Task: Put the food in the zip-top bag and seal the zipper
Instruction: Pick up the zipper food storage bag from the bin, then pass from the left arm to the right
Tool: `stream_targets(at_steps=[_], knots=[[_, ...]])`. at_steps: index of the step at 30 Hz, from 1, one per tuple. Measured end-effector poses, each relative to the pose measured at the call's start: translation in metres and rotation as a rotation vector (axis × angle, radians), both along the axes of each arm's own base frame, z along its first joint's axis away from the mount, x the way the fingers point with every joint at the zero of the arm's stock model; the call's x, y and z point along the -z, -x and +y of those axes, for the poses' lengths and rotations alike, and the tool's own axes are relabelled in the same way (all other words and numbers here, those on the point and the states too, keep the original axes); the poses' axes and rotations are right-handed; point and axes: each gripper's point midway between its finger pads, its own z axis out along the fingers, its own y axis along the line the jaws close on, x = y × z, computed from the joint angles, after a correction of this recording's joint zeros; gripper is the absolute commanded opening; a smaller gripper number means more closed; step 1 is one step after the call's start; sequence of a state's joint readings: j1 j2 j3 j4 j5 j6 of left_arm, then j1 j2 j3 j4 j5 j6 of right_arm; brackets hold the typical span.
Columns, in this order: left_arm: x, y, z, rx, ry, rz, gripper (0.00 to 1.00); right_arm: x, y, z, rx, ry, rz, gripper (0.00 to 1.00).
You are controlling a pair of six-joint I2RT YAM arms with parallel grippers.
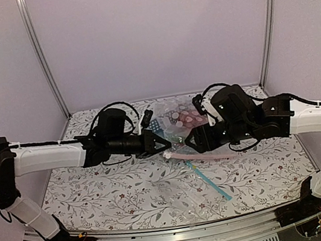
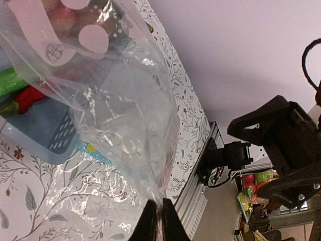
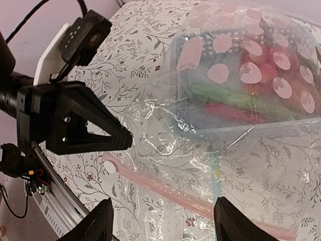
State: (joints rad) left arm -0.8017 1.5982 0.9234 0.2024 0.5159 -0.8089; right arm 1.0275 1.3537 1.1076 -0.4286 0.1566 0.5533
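The zip-top bag [image 3: 235, 150] is clear with pink dots and drapes over a blue basket [image 2: 45, 135]. The food shows through it: a green vegetable [image 3: 235, 96], a red chili [image 3: 235, 111] and red round fruits [image 3: 266, 70]. I cannot make out the brown lump. The pale pink zipper [image 3: 165, 188] is held up off the table in front of the basket. My left gripper [image 2: 159, 213] is shut on the bag's clear film and holds it lifted [image 1: 163, 143]. My right gripper [image 3: 163, 201] is open and empty, just above the zipper [image 1: 199, 155], facing the left one [image 1: 189, 142].
A second clear bag with a teal-blue strip [image 1: 210, 181] lies flat on the floral tablecloth, nearer the front edge. The metal rail [image 1: 185, 239] runs along that edge. Walls close the back and sides.
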Motion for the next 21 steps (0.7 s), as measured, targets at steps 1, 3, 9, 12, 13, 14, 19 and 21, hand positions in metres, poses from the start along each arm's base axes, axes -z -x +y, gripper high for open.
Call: stream_targets(at_steps=[1, 3, 9, 12, 13, 14, 19, 21], knots=[[-0.009, -0.001, 0.000, -0.007, 0.001, 0.002, 0.03, -0.005, 0.005, 0.002, -0.029, 0.009, -0.025, 0.65], [-0.027, -0.002, 0.000, -0.015, 0.000, 0.011, 0.03, -0.013, 0.014, 0.004, -0.081, 0.038, -0.072, 0.64], [-0.045, 0.004, 0.002, -0.020, 0.004, 0.095, 0.03, -0.039, 0.028, 0.018, -0.209, 0.115, -0.216, 0.63], [-0.039, 0.008, 0.005, -0.026, -0.011, 0.150, 0.03, -0.043, 0.034, 0.030, -0.253, 0.170, -0.282, 0.70], [-0.038, 0.009, 0.005, -0.029, -0.013, 0.163, 0.03, -0.042, 0.034, 0.034, -0.263, 0.189, -0.296, 0.71], [-0.037, 0.009, 0.006, -0.033, -0.017, 0.176, 0.03, -0.039, 0.035, 0.038, -0.274, 0.217, -0.312, 0.72], [-0.039, 0.012, 0.009, -0.047, -0.016, 0.207, 0.03, -0.012, 0.034, 0.049, -0.315, 0.356, -0.361, 0.72], [-0.045, 0.013, 0.010, -0.049, -0.006, 0.205, 0.03, -0.004, 0.033, 0.051, -0.326, 0.398, -0.375, 0.72]])
